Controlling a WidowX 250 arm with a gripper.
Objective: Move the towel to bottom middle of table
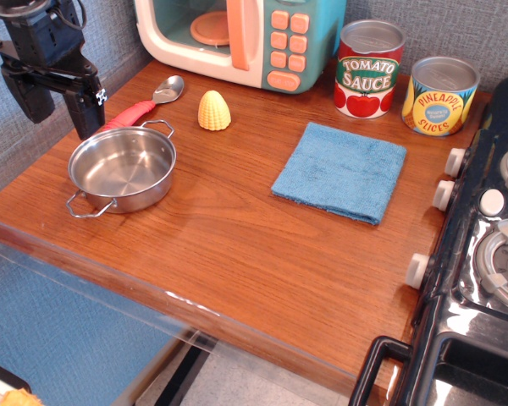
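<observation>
- Toward the right side of the table (237, 254), closer to the far edge than the near one, the towel (340, 172) lies flat and square, with no fold or bunching visible.
- Behind it, along the far edge, stand a tomato sauce can (369, 68) and a pineapple slices can (440, 95); both are near the cloth but not touching it.
- A black toy stove (483, 254) runs along the table's right edge, its knobs just beside the towel's right side.
- At the far left corner the gripper (57, 108) hangs above the wood, well apart from the towel; its two dark fingers stand spread with a gap between them and nothing is held.
- Just under and beside the gripper are a steel pot (123, 169) near the left edge and a red-handled spoon (144, 103) lying beyond it; a yellow corn piece (214, 111) sits between the pot and the towel, toward the far edge.
- A toy microwave (237, 38) fills the middle of the far edge.
- Progress, as I judge it: nothing of the task is done. The towel is untouched in the far right part of the table, and the middle of the near edge is bare wood.
- What is left: cross over to the cloth, pinch it, drag or carry it toward the near edge's middle, and release.
</observation>
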